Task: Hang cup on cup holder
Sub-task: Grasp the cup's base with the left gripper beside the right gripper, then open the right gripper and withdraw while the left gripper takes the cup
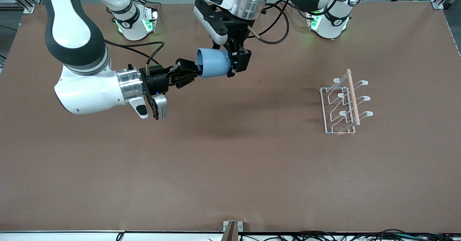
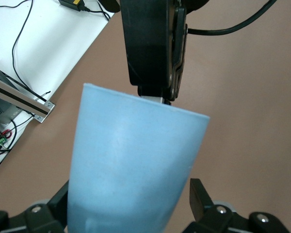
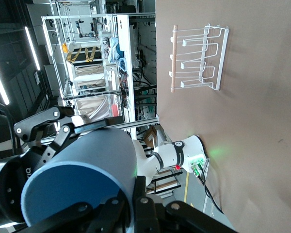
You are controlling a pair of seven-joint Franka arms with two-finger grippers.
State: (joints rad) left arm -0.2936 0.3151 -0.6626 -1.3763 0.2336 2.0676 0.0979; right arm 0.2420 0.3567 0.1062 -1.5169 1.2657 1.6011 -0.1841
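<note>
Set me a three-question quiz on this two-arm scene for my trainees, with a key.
1. True or false: the cup hangs on the cup holder.
2. The right tool is shut on the cup's: A) rim B) base C) nothing at all.
3. Fill in: the left tool, open, straddles the cup's ____ end.

Key: 1 false, the cup is up in the air between both tools, away from the cup holder; 2 A; 3 base.
</note>
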